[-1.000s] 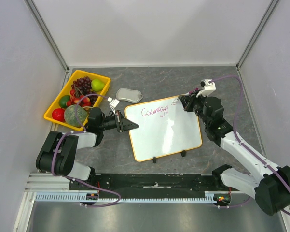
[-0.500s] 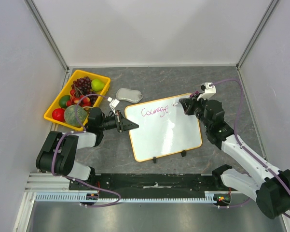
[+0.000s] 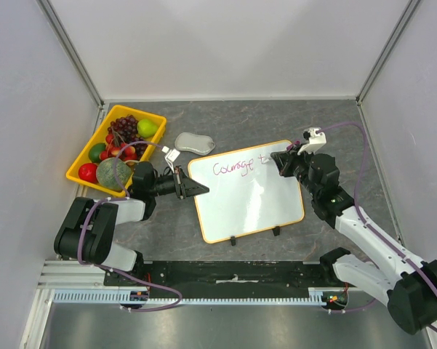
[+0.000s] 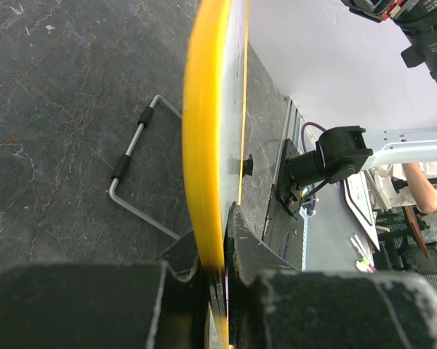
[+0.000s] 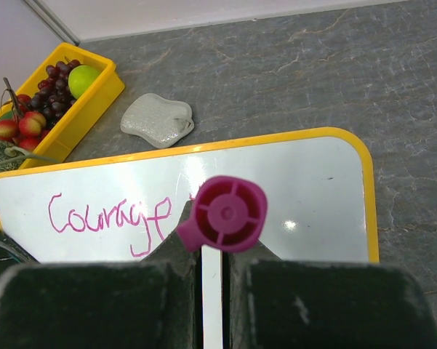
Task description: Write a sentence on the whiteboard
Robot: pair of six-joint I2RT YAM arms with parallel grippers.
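Note:
The whiteboard (image 3: 251, 203), white with a yellow rim, lies tilted on the grey table. My left gripper (image 3: 197, 190) is shut on its left edge. In the left wrist view the yellow rim (image 4: 207, 138) runs edge-on between the jaws of the left gripper (image 4: 219, 243). The sentence (image 3: 235, 166) in magenta cursive reads "Courage" plus a short new stroke near the top edge. My right gripper (image 3: 279, 161) is shut on a magenta marker (image 5: 229, 213), held tip-down over the whiteboard (image 5: 305, 182) just right of the sentence (image 5: 105, 217). The marker's tip is hidden.
A yellow tray (image 3: 142, 110) of fruit stands at the back left, also seen in the right wrist view (image 5: 94, 107). A grey pad (image 3: 194, 142) lies between it and the board. Two black clip feet (image 3: 233, 240) sit on the board's near edge. A wire stand (image 4: 142, 174) lies under the board.
The right gripper with the marker has shifted slightly towards the arms' bases. A new short stroke has appeared after "Courage". The left arm has not moved.

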